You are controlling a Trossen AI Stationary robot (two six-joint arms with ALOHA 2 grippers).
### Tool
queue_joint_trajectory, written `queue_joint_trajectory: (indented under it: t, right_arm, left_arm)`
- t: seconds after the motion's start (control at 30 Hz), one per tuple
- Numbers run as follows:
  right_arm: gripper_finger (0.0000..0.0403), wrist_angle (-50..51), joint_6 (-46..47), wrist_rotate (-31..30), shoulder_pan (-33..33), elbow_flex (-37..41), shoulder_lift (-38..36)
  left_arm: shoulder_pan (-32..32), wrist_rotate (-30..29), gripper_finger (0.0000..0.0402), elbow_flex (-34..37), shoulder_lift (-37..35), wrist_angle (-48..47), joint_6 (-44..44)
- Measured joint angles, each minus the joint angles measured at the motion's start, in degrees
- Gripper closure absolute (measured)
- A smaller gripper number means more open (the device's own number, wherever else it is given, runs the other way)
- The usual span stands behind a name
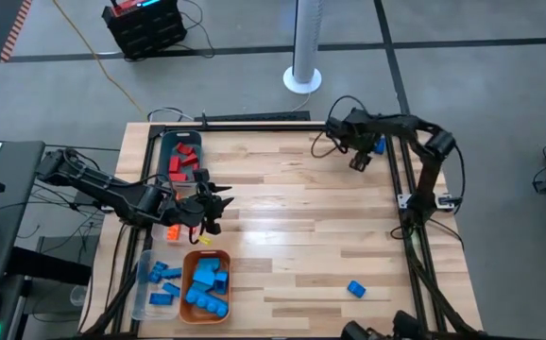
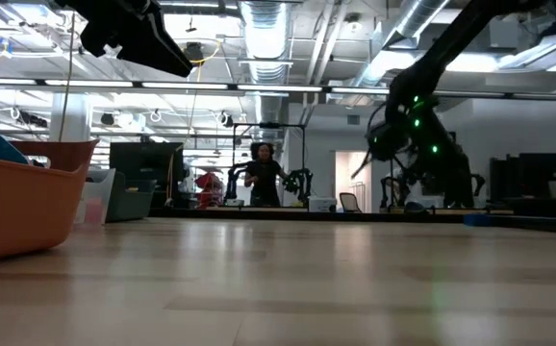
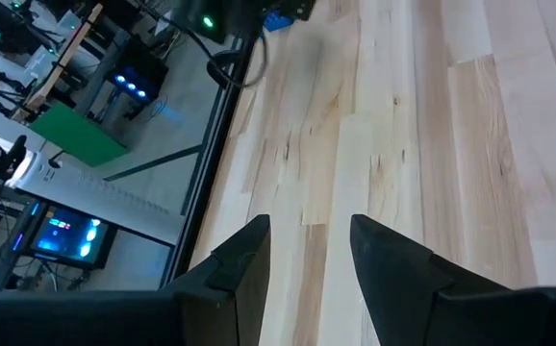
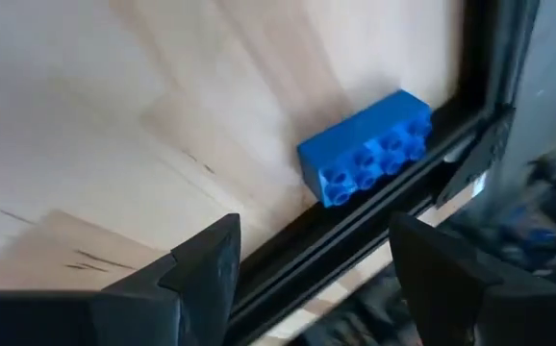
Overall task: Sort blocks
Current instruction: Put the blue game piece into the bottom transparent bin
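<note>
A: Where are your tools?

B: Right tool (image 1: pixel 359 161) is at the far right corner of the worktop (image 1: pixel 311 227), fingers spread wide, nothing between them. Dark blue brick (image 4: pixel 366 146) sits just ahead of it, hard against the black frame rail (image 4: pixel 374 226) on the worktop edge. That rail is what's in the way there: the brick's long side lies along it.

A: Left?

B: Left tool (image 1: pixel 207 210) hangs over the left side of the worktop, next to the bins. Fingers partly open, a gap between them, only bare wood showing in it. Holding nothing.

A: Rest of the bricks?

B: Red ones are in the dark bin (image 1: pixel 164 151) at far left. A pile of light blue ones is in the orange tray (image 1: pixel 190 283) at near left. More blue ones in the clear bin (image 1: pixel 142 295) just beside it. One orange brick (image 1: pixel 172 231) is just beside the left tool, with a small yellow piece (image 1: pixel 203 240) close under it. One loose blue brick (image 1: pixel 356 289) lies alone at near right, well apart from both tools.

A: Anything else around?

B: Cables trail around the right arm by the far rail. A white post (image 1: pixel 304 42) stands on the floor beyond the worktop. In the low view a person (image 2: pixel 262 175) stands well back in the room.
</note>
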State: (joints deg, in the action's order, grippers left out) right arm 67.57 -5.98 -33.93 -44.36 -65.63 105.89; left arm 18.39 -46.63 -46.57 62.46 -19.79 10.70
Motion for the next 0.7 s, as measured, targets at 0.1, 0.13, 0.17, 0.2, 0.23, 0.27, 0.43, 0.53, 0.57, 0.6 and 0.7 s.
queue_joint_trajectory:
  t: [0.1, 0.13, 0.17, 0.2, 0.23, 0.27, 0.43, 0.53, 0.57, 0.6, 0.7]
  right_arm:
    - [0.0133, 2.32, -2.76, -3.42, 0.18, -0.02, 4.23]
    - [0.0133, 4.0, -2.93, -5.2, 0.11, -0.11, 5.46]
    - [0.0133, 6.29, -2.83, -6.7, -0.11, -0.32, 6.63]
    - [0.0133, 8.71, -2.09, -7.88, -0.38, -0.52, 7.74]
    - [0.0133, 10.54, -1.33, -8.51, -0.72, -0.71, 8.54]
    - [0.0133, 11.36, -0.84, -8.9, -1.25, -0.76, 9.13]
    - [0.0134, 8.63, -3.24, -9.82, -3.96, -0.74, 9.7]
    - [0.014, 6.63, -7.67, -10.12, -4.76, -0.74, 9.64]
    - [0.0143, 6.05, -9.15, -10.11, -4.83, -0.74, 9.63]
    - [0.0146, 4.96, -10.7, -10.12, -4.83, -0.74, 9.63]
    - [0.0156, 2.25, -14.35, -10.08, -4.26, -0.74, 9.63]
  left_arm:
    - [0.0, 0.0, 0.0263, -0.02, 0.0, -0.17, -0.15]
    - [0.0, 0.0, 0.0263, -0.02, 0.0, -0.21, -0.24]
    - [0.0, 0.0, 0.0263, -0.02, 0.0, -0.22, -0.24]
    - [0.0, 0.0, 0.0263, -0.02, 0.0, -0.24, -0.24]
    - [-0.01, 0.0, 0.0263, -0.02, 0.0, -0.24, -0.24]
    - [-0.01, 0.0, 0.0263, -0.02, 0.0, -0.2, -0.22]
    - [-0.15, -0.01, 0.0262, -0.04, 0.0, -0.01, 0.18]
    - [-0.15, 0.0, 0.0262, -0.04, 0.0, -0.44, -0.26]
    - [-0.15, 0.0, 0.0262, -0.04, 0.0, -0.42, -0.26]
    - [-0.15, 0.0, 0.0262, -0.04, 0.0, -0.42, -0.26]
    - [-0.15, 0.0, 0.0262, -0.04, 0.0, -0.46, -0.22]
